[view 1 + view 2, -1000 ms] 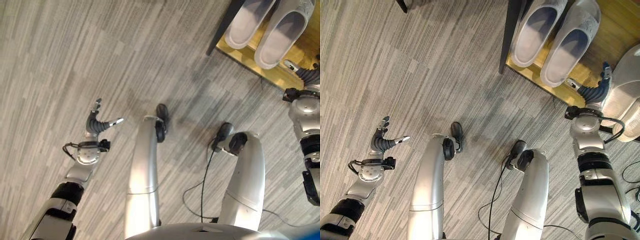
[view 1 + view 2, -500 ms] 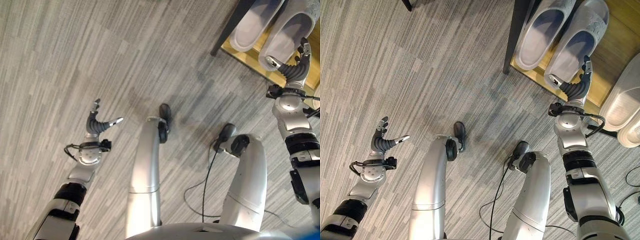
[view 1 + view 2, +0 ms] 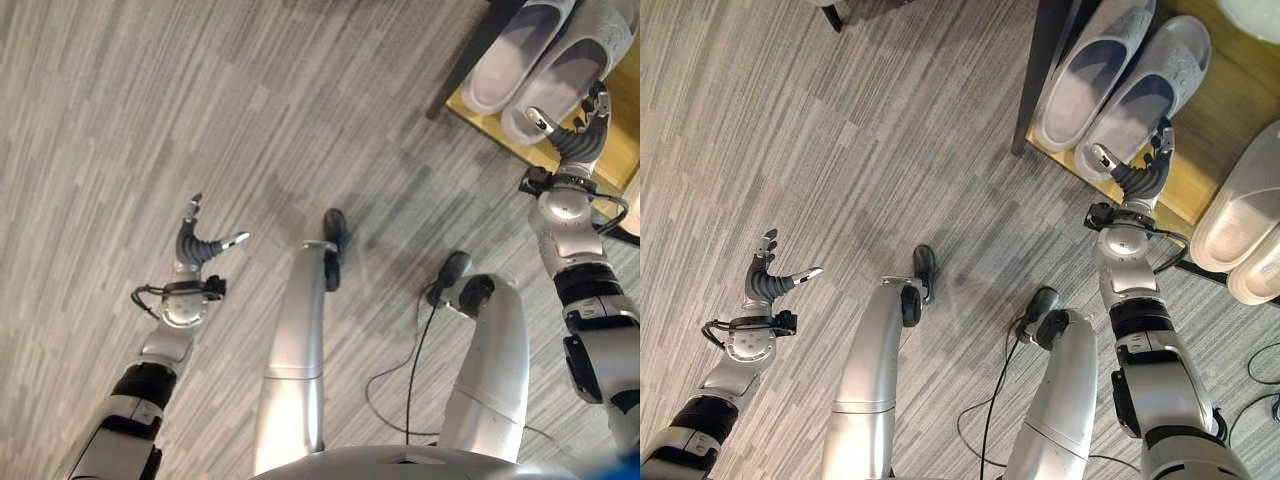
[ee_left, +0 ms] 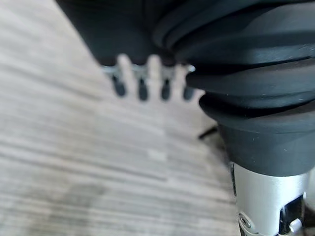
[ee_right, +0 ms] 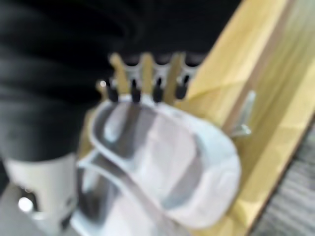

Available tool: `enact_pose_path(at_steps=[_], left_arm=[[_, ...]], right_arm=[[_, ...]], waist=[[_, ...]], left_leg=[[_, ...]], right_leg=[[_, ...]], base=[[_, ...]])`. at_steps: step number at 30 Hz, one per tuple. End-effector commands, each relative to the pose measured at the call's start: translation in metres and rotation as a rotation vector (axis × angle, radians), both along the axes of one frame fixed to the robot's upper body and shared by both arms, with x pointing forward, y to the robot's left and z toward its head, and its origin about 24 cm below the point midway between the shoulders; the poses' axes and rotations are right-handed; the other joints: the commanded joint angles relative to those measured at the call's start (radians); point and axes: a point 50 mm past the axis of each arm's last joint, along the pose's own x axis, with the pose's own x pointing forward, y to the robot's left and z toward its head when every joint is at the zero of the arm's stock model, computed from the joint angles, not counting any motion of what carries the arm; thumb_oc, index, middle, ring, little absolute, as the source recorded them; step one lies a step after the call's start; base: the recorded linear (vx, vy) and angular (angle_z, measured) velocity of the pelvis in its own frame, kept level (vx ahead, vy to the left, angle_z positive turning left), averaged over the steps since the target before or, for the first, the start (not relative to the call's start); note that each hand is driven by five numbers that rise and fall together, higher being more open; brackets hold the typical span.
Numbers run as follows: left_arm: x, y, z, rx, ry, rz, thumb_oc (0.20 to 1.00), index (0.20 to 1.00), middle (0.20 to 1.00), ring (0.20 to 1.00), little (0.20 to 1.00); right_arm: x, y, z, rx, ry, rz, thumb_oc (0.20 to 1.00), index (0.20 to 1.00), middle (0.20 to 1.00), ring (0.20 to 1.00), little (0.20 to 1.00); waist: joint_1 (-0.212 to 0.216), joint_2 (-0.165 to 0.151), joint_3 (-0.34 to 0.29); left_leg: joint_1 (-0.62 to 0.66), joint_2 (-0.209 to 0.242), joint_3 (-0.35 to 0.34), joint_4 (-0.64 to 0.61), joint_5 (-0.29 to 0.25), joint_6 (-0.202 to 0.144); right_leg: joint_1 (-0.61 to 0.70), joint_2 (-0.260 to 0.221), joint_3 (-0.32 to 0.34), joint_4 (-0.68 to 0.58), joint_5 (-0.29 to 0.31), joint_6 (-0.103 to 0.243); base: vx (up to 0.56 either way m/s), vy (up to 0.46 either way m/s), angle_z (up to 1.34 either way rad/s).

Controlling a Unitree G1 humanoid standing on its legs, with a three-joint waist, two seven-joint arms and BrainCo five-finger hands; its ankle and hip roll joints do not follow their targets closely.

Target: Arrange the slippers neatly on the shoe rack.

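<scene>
Grey striped carpet [image 3: 890, 120] runs under us, and at the far right it meets the wooden shelf of the shoe rack [image 3: 1200, 170], whose dark upright post [image 3: 1040, 70] stands at its near left corner. We see a pair of pale grey slippers [image 3: 1110, 85] lying side by side on that shelf, heels toward us and toes pointing away, the two touching or nearly so along their length. Further right, a second pale pair [image 3: 1240, 235] lies at the edge of the head views. Our right hand [image 3: 1135, 175] is stretched out over the heel end of the right-hand slipper of the first pair, fingers straight and spread, thumb [image 3: 1100, 155] held apart; in the right wrist view its fingertips [image 5: 147, 91] sit just above the slipper's [image 5: 167, 167] rim, and we cannot tell whether they touch it. Our left hand [image 3: 768, 280] hovers over bare carpet well to the left, fingers relaxed and open, holding nothing.
</scene>
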Motion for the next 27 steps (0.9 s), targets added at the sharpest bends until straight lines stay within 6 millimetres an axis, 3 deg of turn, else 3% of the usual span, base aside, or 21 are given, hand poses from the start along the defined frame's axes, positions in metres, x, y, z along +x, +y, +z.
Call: enact_pose_path(at_steps=[1,4,7,8,9,10,13,14,17,18,19,20,23,24,25,26,27], left_arm=[[0.009,0.002,0.017,-0.022,-0.095,0.035,1.000,1.000,1.000,1.000,1.000],[0.013,-0.016,0.014,-0.048,-0.095,-0.029,1.000,1.000,1.000,1.000,1.000],[0.012,-0.048,0.000,-0.094,-0.050,-0.171,1.000,1.000,1.000,1.000,1.000],[0.011,-0.055,-0.002,-0.085,-0.038,-0.209,1.000,1.000,1.000,1.000,1.000],[0.009,-0.059,-0.007,-0.083,-0.018,-0.231,1.000,1.000,1.000,1.000,1.000],[0.006,-0.063,-0.012,-0.079,0.009,-0.261,1.000,1.000,1.000,1.000,1.000],[-0.006,-0.072,-0.034,-0.086,0.110,-0.317,1.000,1.000,1.000,1.000,1.000],[-0.016,-0.074,-0.048,-0.096,0.172,-0.338,1.000,1.000,1.000,1.000,1.000],[-0.032,-0.076,-0.074,-0.157,0.297,-0.338,1.000,1.000,1.000,1.000,1.000],[-0.042,-0.075,-0.092,-0.270,0.365,-0.277,1.000,1.000,1.000,1.000,1.000],[-0.042,-0.075,-0.091,-0.271,0.364,-0.278,1.000,1.000,1.000,1.000,1.000],[-0.046,-0.080,-0.094,-0.255,0.384,-0.315,1.000,1.000,1.000,1.000,1.000],[-0.046,-0.088,-0.091,-0.191,0.386,-0.374,1.000,1.000,1.000,1.000,1.000],[-0.047,-0.091,-0.093,-0.184,0.396,-0.388,1.000,1.000,1.000,1.000,1.000],[-0.048,-0.095,-0.093,-0.183,0.396,-0.405,1.000,1.000,1.000,1.000,1.000],[-0.048,-0.100,-0.092,-0.177,0.391,-0.430,1.000,1.000,1.000,1.000,1.000],[-0.051,-0.105,-0.094,-0.158,0.401,-0.457,1.000,1.000,1.000,1.000,1.000]], right_arm=[[-0.010,0.002,-0.015,0.044,-0.036,0.015,1.000,1.000,1.000,1.000,1.000],[-0.024,0.006,-0.071,0.110,0.128,0.019,1.000,1.000,1.000,1.000,1.000],[-0.059,0.022,-0.158,0.163,0.431,0.068,1.000,1.000,1.000,1.000,1.000],[-0.071,0.024,-0.178,0.166,0.512,0.078,1.000,1.000,1.000,1.000,1.000],[-0.079,0.025,-0.189,0.167,0.563,0.082,1.000,1.000,1.000,1.000,1.000],[-0.090,0.026,-0.203,0.164,0.623,0.089,1.000,1.000,1.000,1.000,1.000],[-0.122,0.026,-0.239,0.201,0.786,0.093,1.000,1.000,1.000,1.000,1.000],[-0.143,0.025,-0.256,0.194,0.881,0.105,1.000,1.000,1.000,1.000,1.000],[-0.167,0.023,-0.272,0.154,0.989,0.146,1.000,1.000,1.000,1.000,1.000],[-0.180,0.017,-0.276,0.210,0.993,0.104,1.000,1.000,1.000,1.000,1.000],[-0.180,0.017,-0.276,0.210,0.992,0.103,1.000,1.000,1.000,1.000,1.000],[-0.193,0.008,-0.281,0.219,1.024,0.060,1.000,1.000,1.000,1.000,1.000],[-0.203,0.005,-0.285,0.211,1.062,0.059,1.000,1.000,1.000,1.000,1.000],[-0.206,0.004,-0.285,0.205,1.069,0.056,1.000,1.000,1.000,1.000,1.000],[-0.209,0.004,-0.286,0.202,1.076,0.061,1.000,1.000,1.000,1.000,1.000],[-0.214,0.007,-0.290,0.192,1.107,0.080,1.000,1.000,1.000,1.000,1.000],[-0.221,0.007,-0.295,0.182,1.162,0.094,1.000,1.000,1.000,1.000,1.000]], waist=[[-0.022,0.014,0.015],[-0.038,0.004,0.019],[-0.057,-0.016,0.020],[-0.059,-0.020,0.020],[-0.060,-0.022,0.018],[-0.062,-0.022,0.014],[-0.066,-0.022,0.012],[-0.063,-0.023,0.007],[-0.055,-0.021,0.017],[-0.054,-0.019,0.010],[-0.054,-0.016,0.009],[-0.047,-0.007,-0.002],[-0.049,0.001,-0.019],[-0.054,-0.006,-0.022],[-0.061,-0.015,-0.024],[-0.068,-0.040,-0.038],[-0.073,-0.050,-0.065]], left_leg=[[0.121,0.032,-0.123,-0.183,0.052,-0.081],[0.265,0.034,-0.116,-0.311,0.083,-0.085],[0.490,0.032,-0.108,-0.519,0.149,-0.102],[0.551,0.031,-0.104,-0.573,0.168,-0.111],[0.593,0.027,-0.103,-0.608,0.180,-0.111],[0.633,0.027,-0.100,-0.659,0.225,-0.111],[0.805,0.040,-0.091,-0.775,0.264,-0.120],[0.899,0.058,-0.092,-0.826,0.283,-0.126],[1.043,0.102,-0.099,-0.888,0.322,-0.142],[1.103,0.137,-0.104,-0.924,0.362,-0.161],[1.102,0.139,-0.105,-0.927,0.365,-0.161],[1.154,0.169,-0.111,-0.968,0.428,-0.179],[1.189,0.186,-0.109,-0.992,0.464,-0.178],[1.193,0.181,-0.084,-0.971,0.456,-0.163],[1.198,0.163,-0.047,-0.940,0.413,-0.129],[1.215,0.088,0.015,-0.878,0.299,-0.090],[1.208,-0.003,0.040,-0.820,0.229,-0.076]], right_leg=[[0.175,0.026,0.030,-0.179,0.119,0.084],[0.313,0.032,-0.006,-0.288,0.154,0.091],[0.520,0.057,-0.058,-0.481,0.223,0.113],[0.580,0.064,-0.072,-0.533,0.237,0.117],[0.619,0.069,-0.081,-0.570,0.247,0.116],[0.659,0.074,-0.097,-0.617,0.281,0.108],[0.807,0.098,-0.120,-0.700,0.295,0.112],[0.894,0.118,-0.134,-0.728,0.281,0.107],[1.049,0.161,-0.171,-0.768,0.244,0.087],[1.118,0.198,-0.197,-0.802,0.226,0.071],[1.119,0.201,-0.199,-0.807,0.230,0.071],[1.185,0.233,-0.220,-0.836,0.211,0.055],[1.236,0.259,-0.227,-0.884,0.218,0.044],[1.267,0.258,-0.233,-0.915,0.226,0.035],[1.294,0.253,-0.244,-0.954,0.238,0.028],[1.336,0.243,-0.256,-1.022,0.269,0.032],[1.362,0.236,-0.258,-1.079,0.304,0.043]], base=[[-0.06,0.006,0.00],[-0.08,0.018,-0.02],[-0.11,-0.004,-0.02],[-0.06,-0.035,-0.01],[-0.09,-0.029,-0.07],[-0.07,-0.037,-0.12],[-0.02,-0.098,-0.17],[0.02,-0.208,-0.07],[-0.01,-0.232,-0.09],[-0.06,-0.235,0.03],[-0.04,-0.287,0.19],[-0.01,-0.122,0.20],[-0.03,-0.136,0.07],[-0.06,-0.104,0.03],[-0.06,-0.167,0.07],[0.02,-0.090,0.21],[0.11,0.019,0.54]])
